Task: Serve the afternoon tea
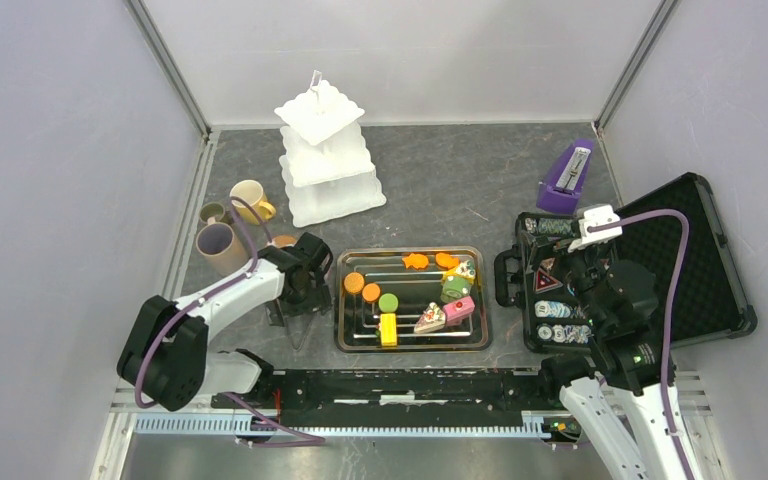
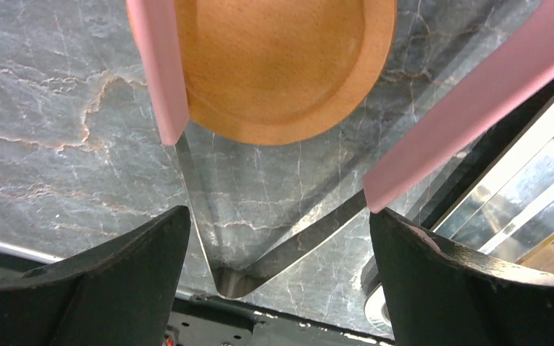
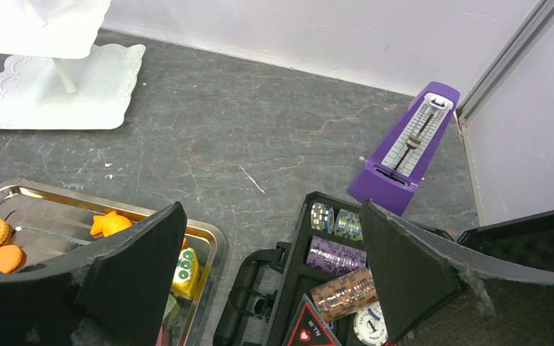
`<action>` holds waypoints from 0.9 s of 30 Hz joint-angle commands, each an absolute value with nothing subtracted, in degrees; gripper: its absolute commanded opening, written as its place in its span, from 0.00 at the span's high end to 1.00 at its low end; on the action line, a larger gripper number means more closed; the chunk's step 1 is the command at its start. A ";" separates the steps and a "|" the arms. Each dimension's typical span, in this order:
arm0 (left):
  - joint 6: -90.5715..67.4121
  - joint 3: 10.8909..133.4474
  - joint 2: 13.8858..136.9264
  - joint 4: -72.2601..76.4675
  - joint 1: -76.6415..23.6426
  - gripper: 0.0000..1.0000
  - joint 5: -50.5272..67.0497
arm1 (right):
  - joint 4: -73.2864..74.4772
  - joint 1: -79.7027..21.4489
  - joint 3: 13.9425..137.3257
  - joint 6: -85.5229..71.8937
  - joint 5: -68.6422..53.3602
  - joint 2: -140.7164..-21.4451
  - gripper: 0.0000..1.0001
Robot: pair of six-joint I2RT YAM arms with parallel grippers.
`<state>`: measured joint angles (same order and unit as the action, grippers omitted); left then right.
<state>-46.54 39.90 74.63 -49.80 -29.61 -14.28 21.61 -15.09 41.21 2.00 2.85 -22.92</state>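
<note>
The left pincer (image 2: 280, 215) hangs released, straddling pink-tipped tongs (image 2: 160, 72) on the surface (image 1: 440, 180) left of the tray (image 1: 341, 320). The right pincer (image 3: 270, 209) gapes above the chip case (image 3: 292, 281).

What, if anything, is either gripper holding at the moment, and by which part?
Nothing is held. The left gripper stands open astride the pink-tipped tongs without gripping them; the right gripper is open over the black case.

White-and-black arms (image 1: 228, 296), purple cables (image 1: 674, 290), black, perhaps foam-padded fingers (image 3: 133, 285).
</note>
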 commanded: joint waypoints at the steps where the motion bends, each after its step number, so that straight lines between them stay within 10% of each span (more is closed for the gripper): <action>1: -44.30 37.92 73.16 -42.91 -28.09 0.00 -13.24 | 19.82 -14.85 40.66 2.99 3.87 -22.25 0.02; 13: -47.59 32.26 72.17 -35.86 -27.84 0.07 -14.16 | 17.92 -14.85 38.63 1.33 1.83 -22.93 0.02; 27: -47.98 33.52 60.98 -40.94 -27.86 0.37 -17.54 | 16.46 -14.84 37.27 0.09 0.30 -23.36 0.02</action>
